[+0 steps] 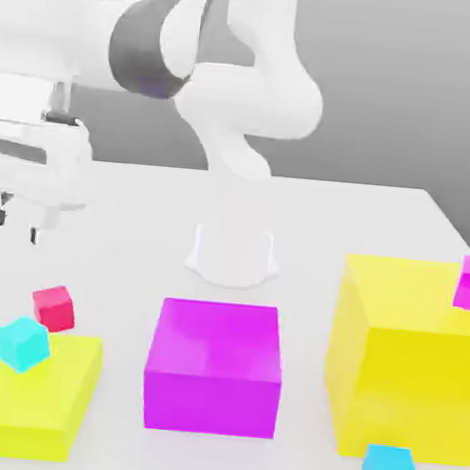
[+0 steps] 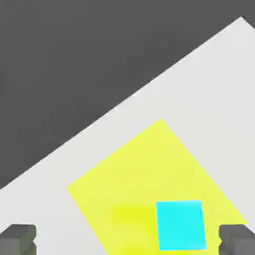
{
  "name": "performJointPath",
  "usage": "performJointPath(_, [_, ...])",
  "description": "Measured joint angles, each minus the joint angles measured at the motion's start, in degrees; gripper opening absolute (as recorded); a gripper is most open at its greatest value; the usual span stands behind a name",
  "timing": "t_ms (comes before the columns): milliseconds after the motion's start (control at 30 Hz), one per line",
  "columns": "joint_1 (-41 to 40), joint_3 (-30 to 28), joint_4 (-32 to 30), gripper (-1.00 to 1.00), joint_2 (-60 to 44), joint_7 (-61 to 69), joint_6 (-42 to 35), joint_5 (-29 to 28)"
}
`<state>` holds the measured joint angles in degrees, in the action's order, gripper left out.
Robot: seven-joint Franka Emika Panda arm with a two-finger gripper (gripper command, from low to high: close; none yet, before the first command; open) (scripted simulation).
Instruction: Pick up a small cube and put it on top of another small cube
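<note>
Overhead, the gripper (image 1: 14, 224) hangs with jaws wide apart and empty.
Below it, at the exterior view's left, the small red cube (image 1: 54, 308) sits on the white table (image 1: 126, 260), just beside a flat yellow block (image 1: 34, 397) carrying a cyan cube (image 1: 22, 343).

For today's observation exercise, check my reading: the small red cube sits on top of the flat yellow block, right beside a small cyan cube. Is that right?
Not quite. The small red cube sits on the table, just behind the flat yellow block, not on it. Only the small cyan cube rests on that block, close beside the red one. The exterior view shows this.
</note>
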<state>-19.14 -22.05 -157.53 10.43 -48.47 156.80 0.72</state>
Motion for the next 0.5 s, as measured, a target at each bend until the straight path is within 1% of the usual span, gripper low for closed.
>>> performJointPath(100, [-5.73,-4.03,-4.95,0.0,-7.47,-1.23,5.22,-0.86])
performJointPath(133, [-5.5,-4.39,-5.69,0.0,-9.24,-1.0,6.53,-0.43])
performJointPath(200, [-7.23,-3.97,-5.85,0.0,-12.18,1.06,8.67,2.43])
performJointPath(267, [-7.89,-1.72,-5.42,0.0,-14.87,4.08,10.63,6.52])
performJointPath(367, [-10.93,3.0,-4.51,0.0,-18.85,9.21,13.46,13.48])
performJointPath(500, [-17.86,11.75,-3.38,0.0,-24.0,14.62,17.36,20.79])
